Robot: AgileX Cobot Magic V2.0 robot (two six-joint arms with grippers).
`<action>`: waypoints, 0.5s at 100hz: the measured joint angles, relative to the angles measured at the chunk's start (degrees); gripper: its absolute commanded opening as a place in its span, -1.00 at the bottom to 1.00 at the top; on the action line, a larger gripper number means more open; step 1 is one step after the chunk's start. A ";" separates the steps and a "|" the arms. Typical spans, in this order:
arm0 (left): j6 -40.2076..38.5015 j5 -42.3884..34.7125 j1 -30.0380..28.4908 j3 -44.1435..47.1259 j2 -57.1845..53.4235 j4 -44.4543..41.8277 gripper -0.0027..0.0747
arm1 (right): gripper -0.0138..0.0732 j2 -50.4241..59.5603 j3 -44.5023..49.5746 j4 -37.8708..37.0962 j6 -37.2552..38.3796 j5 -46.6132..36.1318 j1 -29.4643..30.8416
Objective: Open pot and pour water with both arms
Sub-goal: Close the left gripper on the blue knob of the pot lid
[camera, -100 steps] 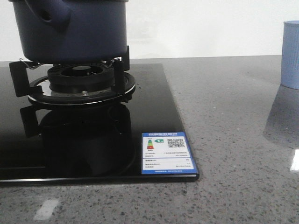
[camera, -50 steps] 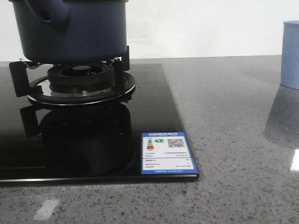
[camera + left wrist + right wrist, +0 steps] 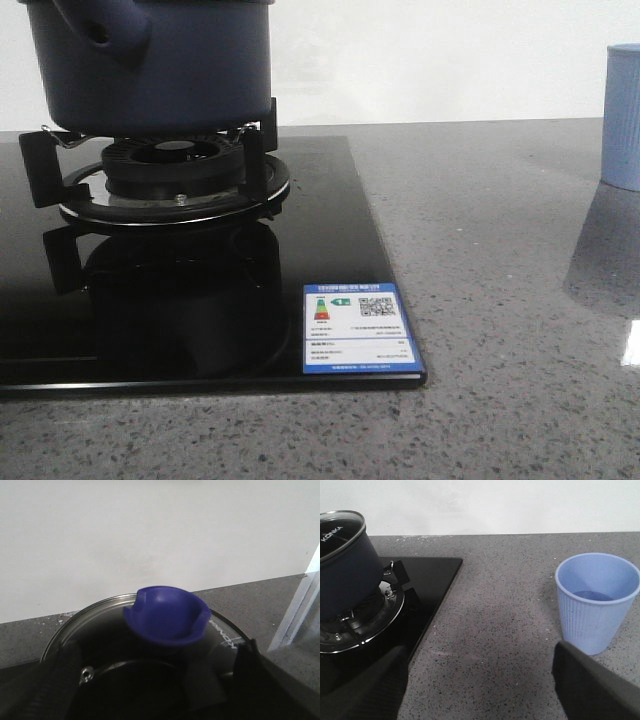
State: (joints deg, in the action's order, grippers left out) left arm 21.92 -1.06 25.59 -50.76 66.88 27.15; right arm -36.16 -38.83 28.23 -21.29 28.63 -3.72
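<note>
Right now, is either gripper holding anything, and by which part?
Nothing is held. The left gripper is open around the lid's blue knob, fingers not yet touching it. The right gripper is open above bare counter, beside the cup.

The pot [image 3: 160, 65] is cut off by the front view's top edge, so its rim and lid cannot be seen there. The pale cup [image 3: 623, 115] is cropped at the right edge. The sticker [image 3: 358, 328] has print too small to read. In the left wrist view, the lid [image 3: 100, 612] is partly hidden behind dark, blurred fingers [image 3: 250, 680].
</note>
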 measured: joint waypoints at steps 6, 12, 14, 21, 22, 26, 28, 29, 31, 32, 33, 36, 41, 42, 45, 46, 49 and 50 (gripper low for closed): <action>0.00 0.00 0.00 -1.64 2.07 -0.12 0.54 | 0.56 0.00 0.00 0.00 0.00 0.00 0.00; 0.00 -0.12 0.00 -2.98 3.80 -0.16 0.54 | 0.56 0.00 0.00 0.00 0.00 0.00 0.00; 0.00 -0.22 0.00 -3.24 4.41 -0.27 0.54 | 0.56 0.00 0.00 0.00 0.00 0.00 0.00; 0.00 -0.20 0.00 -4.54 6.40 -0.55 0.54 | 0.56 0.00 0.00 0.00 0.00 0.00 0.00; 0.00 -0.20 0.00 -4.83 6.78 -0.52 0.54 | 0.56 0.00 0.00 0.00 0.00 0.00 0.00; 0.10 -0.20 0.00 -5.66 7.69 -0.93 0.54 | 0.56 0.00 0.00 0.00 0.00 0.00 0.00; 0.10 -0.20 0.00 -5.94 8.19 -1.09 0.54 | 0.56 0.00 0.00 0.00 0.00 0.00 0.00; 0.10 -0.20 0.00 -6.19 8.53 -1.06 0.54 | 0.56 0.00 0.00 0.00 0.00 0.00 0.00; 0.10 -0.20 0.00 -6.55 9.01 -1.22 0.54 | 0.56 0.00 0.00 0.00 0.00 0.00 0.00; 0.10 -0.20 0.00 -6.67 9.16 -1.32 0.54 | 0.56 0.00 0.00 0.00 0.00 0.00 0.00; 0.10 -0.20 0.00 -6.89 9.30 -1.30 0.54 | 0.56 0.00 0.00 0.00 0.00 0.00 0.00; 0.10 -0.20 0.00 -7.20 10.00 -1.43 0.54 | 0.56 0.00 0.00 0.00 0.00 0.00 0.00; 0.10 -0.20 0.00 -7.90 10.79 -1.56 0.54 | 0.56 0.00 0.00 0.00 0.00 0.00 0.00; 0.10 -0.20 0.00 -7.93 10.80 -1.66 0.54 | 0.56 0.00 0.00 0.00 0.00 0.00 0.00; 0.10 -0.20 0.00 -8.37 11.30 -1.79 0.54 | 0.56 0.00 0.00 0.00 0.00 0.00 0.00; 0.10 -0.25 0.00 -8.38 11.33 -1.78 0.54 | 0.56 0.00 0.00 0.00 0.00 0.00 0.00; 0.10 -0.25 0.00 -8.64 11.61 -2.20 0.54 | 0.56 0.00 0.00 0.00 0.00 0.00 0.00; 0.10 -0.38 0.00 -8.81 11.77 -2.32 0.54 | 0.56 0.00 0.00 0.00 0.00 0.00 0.00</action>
State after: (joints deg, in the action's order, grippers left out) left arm 22.03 -1.44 25.59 -59.57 78.65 24.83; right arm -36.16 -38.83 28.23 -21.29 28.63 -3.72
